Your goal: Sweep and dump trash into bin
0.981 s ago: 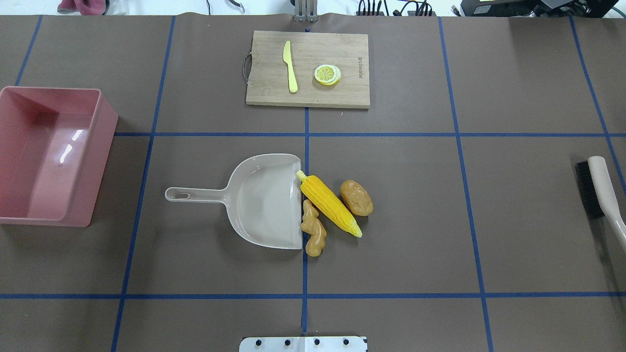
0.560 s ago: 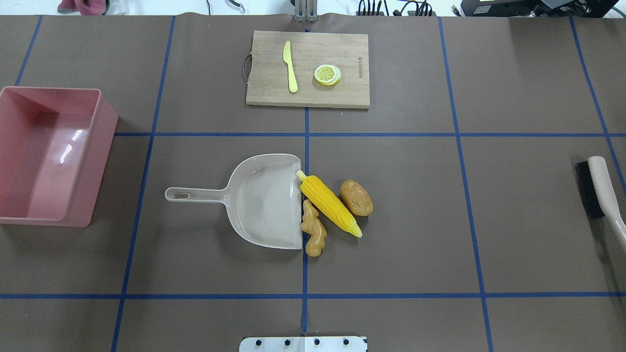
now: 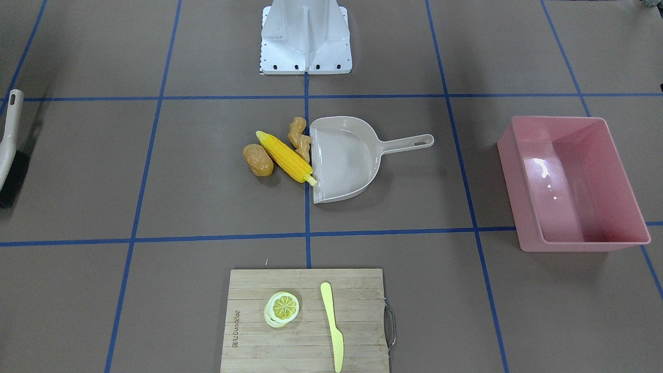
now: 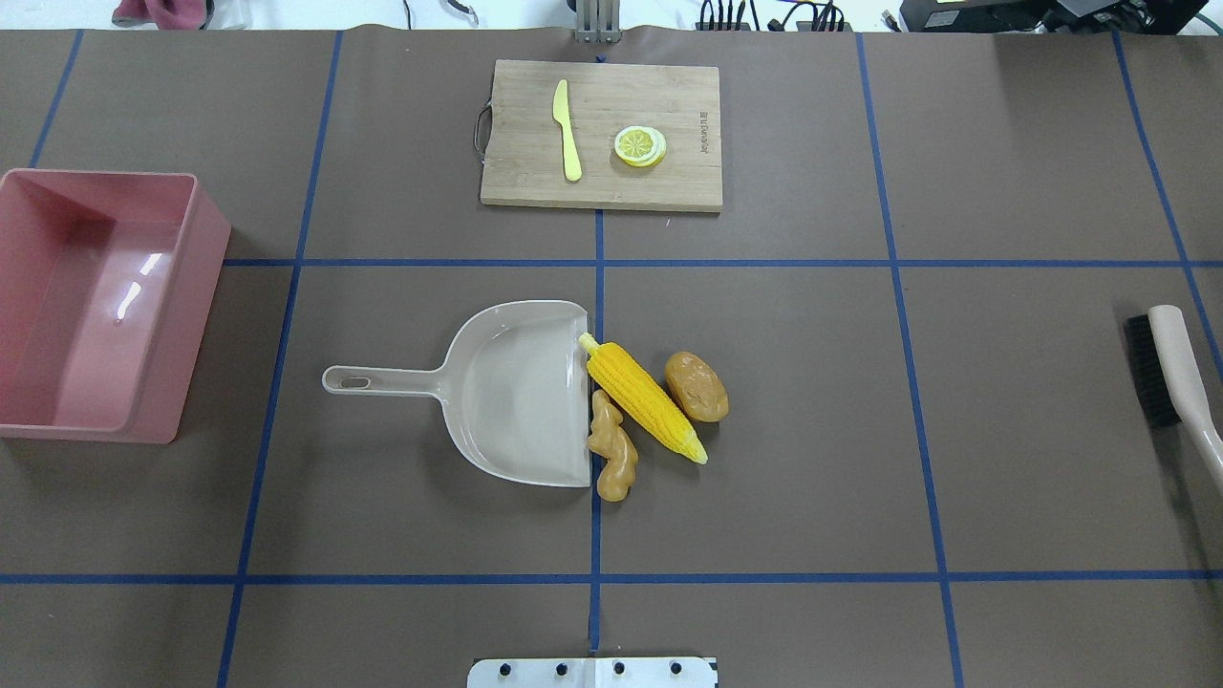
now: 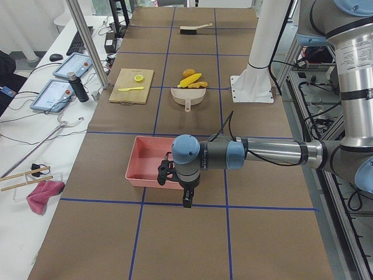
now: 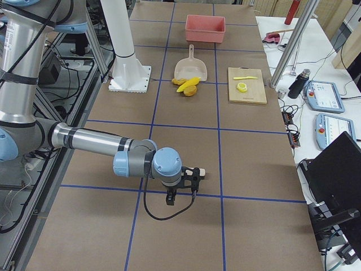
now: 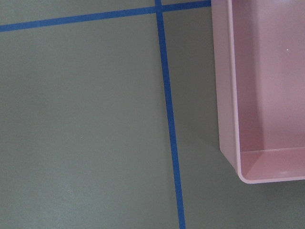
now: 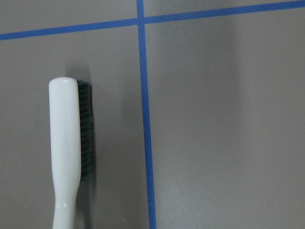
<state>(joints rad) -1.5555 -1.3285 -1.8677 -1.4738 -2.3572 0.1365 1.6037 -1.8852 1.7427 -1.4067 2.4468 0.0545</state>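
Note:
The trash lies mid-table: a yellow corn cob [image 4: 645, 401], a brown potato [image 4: 697, 386] to its right, and a tan ginger root [image 4: 612, 447]. The corn's tip and the ginger touch the open mouth of the beige dustpan [image 4: 516, 392]. They also show in the front view: corn [image 3: 286, 157], potato [image 3: 257, 159], ginger [image 3: 300, 137]. The pink bin [image 4: 196, 315] stands empty at the far left. My left gripper [image 5: 186, 199] hangs near the bin's corner [image 7: 226, 95]. My right gripper [image 6: 181, 196] hovers over a brush [image 8: 64, 138]. Both grippers are wide open.
A wooden cutting board [image 4: 669, 186] at the back carries a pale yellow knife [image 4: 567, 129] and a lemon slice [image 4: 639, 146]. The brush [image 4: 1170, 368] lies at the right edge. The robot's base plate [image 3: 305, 46] sits at the near middle.

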